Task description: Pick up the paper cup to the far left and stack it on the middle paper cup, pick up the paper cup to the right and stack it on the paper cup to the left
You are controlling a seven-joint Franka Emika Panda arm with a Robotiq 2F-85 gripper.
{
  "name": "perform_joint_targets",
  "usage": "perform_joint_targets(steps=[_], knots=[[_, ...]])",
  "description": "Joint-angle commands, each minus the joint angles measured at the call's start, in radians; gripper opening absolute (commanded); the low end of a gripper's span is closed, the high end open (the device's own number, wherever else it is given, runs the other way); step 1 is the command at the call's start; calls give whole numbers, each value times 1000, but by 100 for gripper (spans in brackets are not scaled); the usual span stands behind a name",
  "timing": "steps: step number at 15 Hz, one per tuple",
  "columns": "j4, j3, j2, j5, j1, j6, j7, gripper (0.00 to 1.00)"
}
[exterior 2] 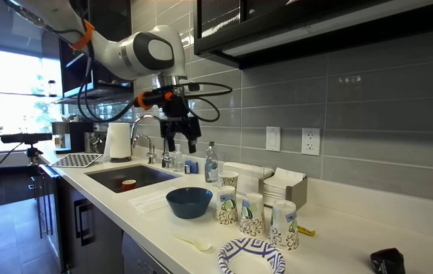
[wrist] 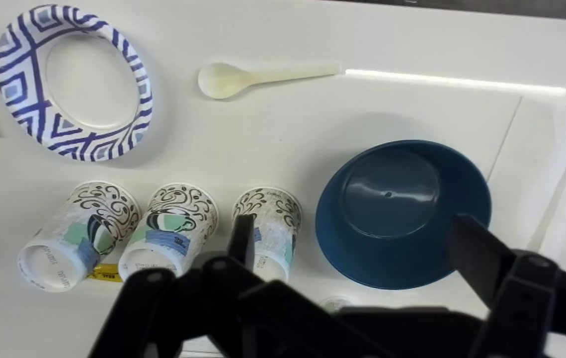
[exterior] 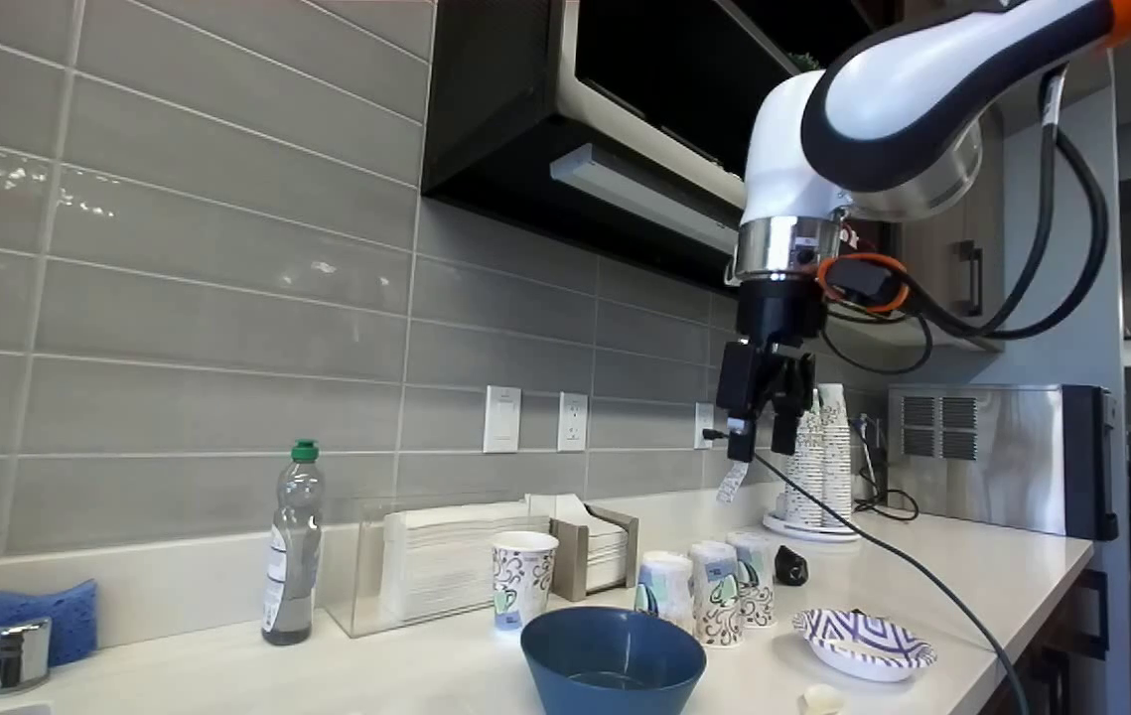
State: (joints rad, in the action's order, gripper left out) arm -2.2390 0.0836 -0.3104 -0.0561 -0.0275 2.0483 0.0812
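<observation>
I have the fingers (wrist: 241,241) wide apart, holding nothing; in the wrist view, three upside-down paper cups (wrist: 171,233) stand toward nine o'clock from the fingers' gap, the nearest partly covered.

Wrist view: inverted paper cup (wrist: 279,229) partly hidden behind finger (wrist: 242,241) of gripper (wrist: 355,239); further cup (wrist: 335,302) mostly covered by gripper body. Exterior view: bowl (exterior: 615,660) below gripper, cut by bottom edge.
</observation>
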Motion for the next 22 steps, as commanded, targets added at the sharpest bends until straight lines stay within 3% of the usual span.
perform_joint_targets(steps=[1,3,4,14,22], knots=[[96,-2,120,-43,8,9,17,100],[126,-12,170,-30,4,25,0,100],[69,-12,107,-18,-1,17,1,100],[112,-15,164,-17,-2,23,1,100],[100,-53,254,1,13,197,5,100]])
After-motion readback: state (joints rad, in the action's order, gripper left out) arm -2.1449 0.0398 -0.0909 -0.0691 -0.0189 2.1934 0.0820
